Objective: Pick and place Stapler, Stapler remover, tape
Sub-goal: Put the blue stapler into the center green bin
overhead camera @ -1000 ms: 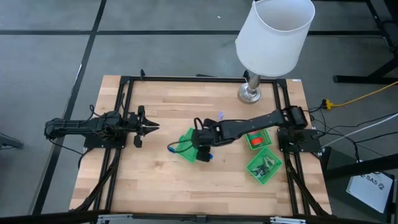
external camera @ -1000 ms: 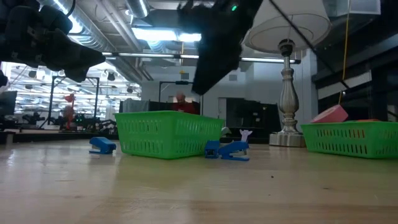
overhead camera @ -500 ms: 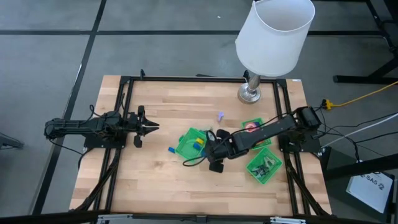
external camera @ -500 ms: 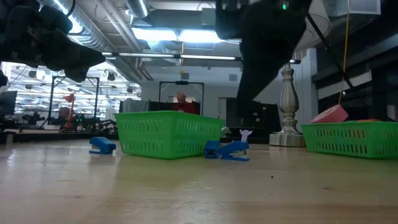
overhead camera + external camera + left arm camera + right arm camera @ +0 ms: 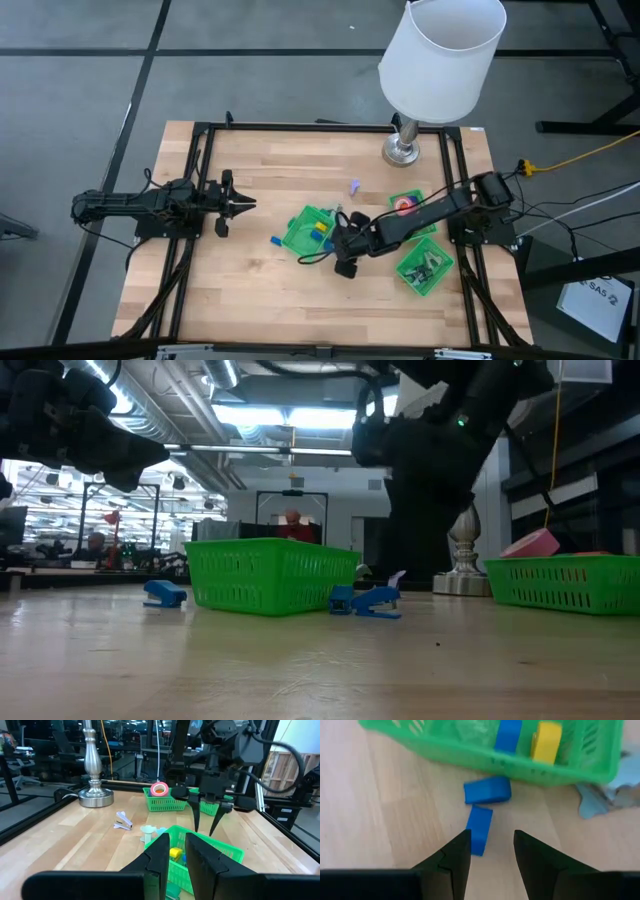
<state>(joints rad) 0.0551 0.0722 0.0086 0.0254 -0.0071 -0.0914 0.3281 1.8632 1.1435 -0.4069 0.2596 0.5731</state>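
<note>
Right gripper (image 5: 491,834) hangs spread and empty over the blue stapler (image 5: 479,836), apparently lined up to pinch it
Stapler lies mid-surface just outside the green basket (image 5: 470,751); pink tape (image 5: 159,789) sits binned near the right edge; left gripper (image 5: 245,205) waits narrowly parted, left edge

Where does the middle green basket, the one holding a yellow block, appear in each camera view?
High view: green basket at table centre, just left of the right arm's wrist.
Low view: left of centre, standing on the table.
Left wrist view: lower centre, beyond that arm's fingers.
Right wrist view: across the top.
Shared landmark: the lamp base, seen in all but the right wrist view.
</note>
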